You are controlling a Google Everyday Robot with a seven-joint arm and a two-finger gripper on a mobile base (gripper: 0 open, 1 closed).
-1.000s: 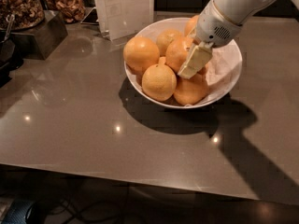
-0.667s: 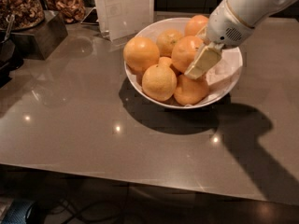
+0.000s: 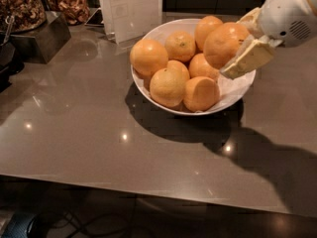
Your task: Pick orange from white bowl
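The white bowl (image 3: 148, 35) stands on the grey counter, lined with crinkled white paper and holding several oranges. My gripper (image 3: 240, 41) reaches in from the upper right and is shut on the orange (image 3: 224, 43), a large bright one, held lifted above the bowl's right side. One pale finger (image 3: 246, 59) lies across the orange's front; the other shows behind it. The other oranges stay in the bowl, the nearest (image 3: 203, 67) just below the lifted one.
A clear sign holder (image 3: 130, 10) stands just behind the bowl at left. Dark containers of nuts (image 3: 29, 14) sit at the far left on the counter (image 3: 99, 133). The counter's front edge runs along the bottom.
The gripper has risen up and to the right with the orange in it, lifting it out from among the other oranges in the bowl.
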